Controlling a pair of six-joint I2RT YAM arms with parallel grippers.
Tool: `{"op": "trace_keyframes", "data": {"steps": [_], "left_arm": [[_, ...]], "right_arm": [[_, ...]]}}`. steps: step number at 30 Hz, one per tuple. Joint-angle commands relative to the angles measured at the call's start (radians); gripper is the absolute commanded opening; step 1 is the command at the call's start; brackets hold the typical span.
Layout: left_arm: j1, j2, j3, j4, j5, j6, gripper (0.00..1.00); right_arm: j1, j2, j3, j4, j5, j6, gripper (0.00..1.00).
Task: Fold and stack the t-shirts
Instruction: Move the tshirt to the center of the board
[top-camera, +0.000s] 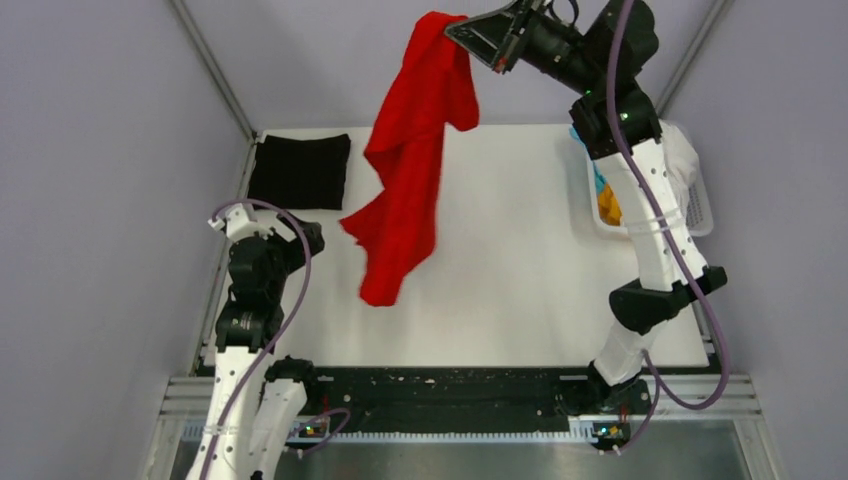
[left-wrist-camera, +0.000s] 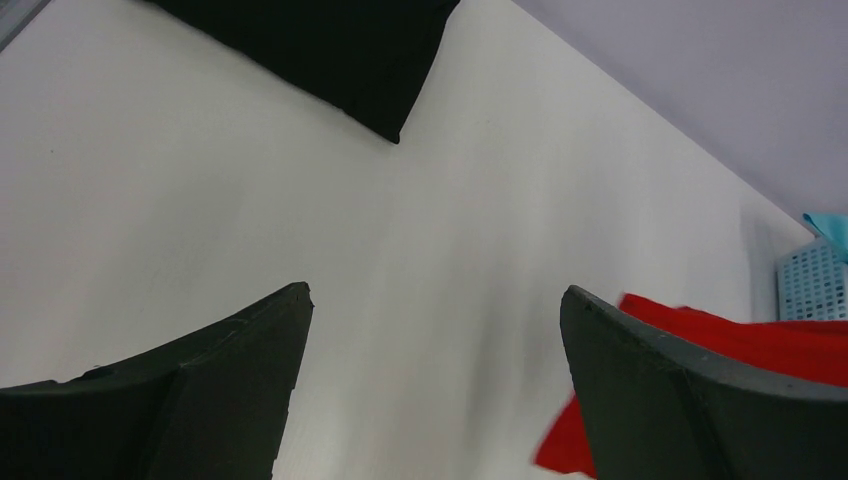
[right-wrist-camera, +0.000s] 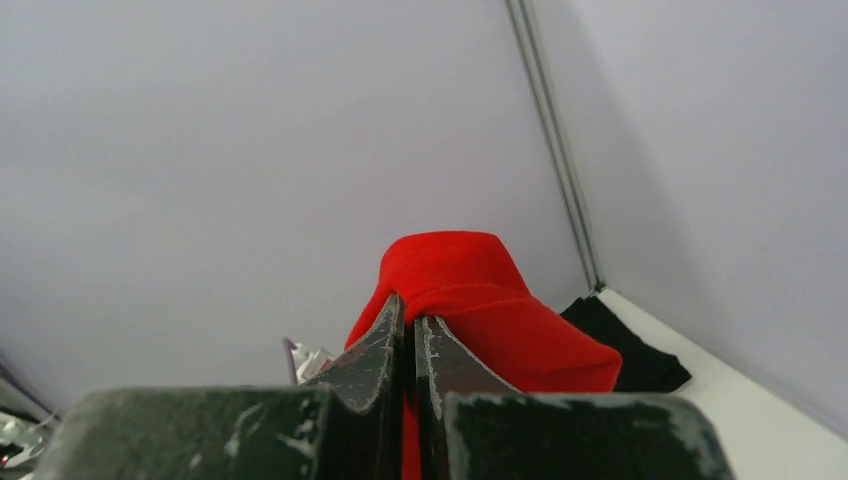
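Observation:
My right gripper (top-camera: 458, 30) is shut on the bright red t-shirt (top-camera: 410, 160) and holds it high above the far middle of the table, the cloth hanging down. In the right wrist view the red cloth (right-wrist-camera: 470, 290) bunches over my right gripper (right-wrist-camera: 408, 312). A folded black t-shirt (top-camera: 300, 170) lies flat at the far left of the table. My left gripper (left-wrist-camera: 435, 295) is open and empty, low over the left side of the table (top-camera: 520, 280); the black shirt (left-wrist-camera: 330, 50) and a red edge (left-wrist-camera: 780, 340) show in its view.
A white slotted basket (top-camera: 695, 210) stands at the right edge, holding orange cloth (top-camera: 608, 205) and teal cloth (top-camera: 598, 180), partly hidden by my right arm. Grey walls enclose the table on three sides.

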Motion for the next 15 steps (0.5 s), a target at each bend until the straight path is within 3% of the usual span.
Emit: {"op": "trace_keyframes", "data": {"steps": [1,6,11,12,13,14,15], "left_arm": [[0.002,0.003,0.047,0.006,-0.007,-0.021,0.99],[0.003,0.01,0.046,-0.022,-0.025,-0.035,0.99],[0.003,0.039,0.036,-0.042,-0.041,-0.049,0.99],[0.003,0.049,0.034,-0.041,-0.04,-0.054,0.99],[0.003,0.061,0.027,-0.037,-0.034,-0.057,0.99],[0.002,0.073,0.02,-0.032,-0.021,-0.059,0.99],[0.003,0.089,0.016,-0.03,-0.002,-0.062,0.99]], "right_arm": [[0.014,-0.067,-0.088,0.045,0.013,-0.077,0.0],[-0.007,-0.296,-0.606,0.006,0.265,-0.248,0.0],[-0.13,-0.409,-1.136,-0.001,0.391,-0.249,0.01],[-0.154,-0.393,-1.207,-0.007,0.426,-0.256,0.09],[-0.172,-0.369,-1.249,-0.025,0.484,-0.251,0.28],[-0.184,-0.342,-1.27,-0.056,0.547,-0.24,0.53],[-0.186,-0.318,-1.273,-0.095,0.637,-0.22,0.64]]}}
